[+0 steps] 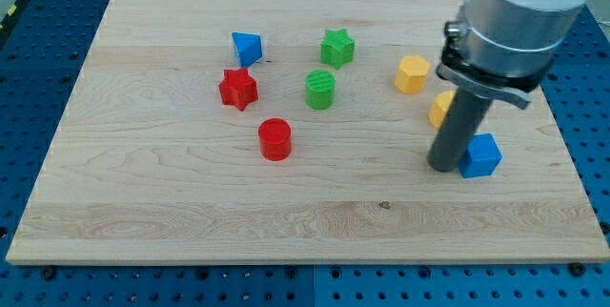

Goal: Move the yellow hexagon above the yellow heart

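The yellow hexagon (412,74) lies on the wooden board toward the view's right. The yellow heart (440,108) is just to its lower right, mostly hidden behind my rod. My tip (445,167) rests on the board below the yellow heart and touches the left side of a blue cube-like block (481,155). The tip is below and to the right of the hexagon, clearly apart from it.
A blue block (247,48), red star (238,89) and red cylinder (274,139) lie left of centre, a green star (336,48) and green cylinder (320,90) just right of it. The board's right edge (572,154) is near the blue cube.
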### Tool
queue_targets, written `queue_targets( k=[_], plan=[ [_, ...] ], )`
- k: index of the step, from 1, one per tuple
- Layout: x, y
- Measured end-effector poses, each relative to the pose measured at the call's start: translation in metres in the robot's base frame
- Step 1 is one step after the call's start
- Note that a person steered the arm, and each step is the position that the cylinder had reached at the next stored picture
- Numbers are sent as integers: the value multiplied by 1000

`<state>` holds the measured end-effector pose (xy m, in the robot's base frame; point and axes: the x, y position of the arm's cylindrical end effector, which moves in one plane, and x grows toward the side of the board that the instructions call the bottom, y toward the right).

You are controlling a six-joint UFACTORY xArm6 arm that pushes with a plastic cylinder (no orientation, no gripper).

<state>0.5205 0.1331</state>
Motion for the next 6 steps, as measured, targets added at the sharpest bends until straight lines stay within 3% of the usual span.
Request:
queue_targets(
  k=[2, 5, 6],
  plan=[
    [-62, -70],
    [-131, -56],
    [-136, -37]
  ],
)
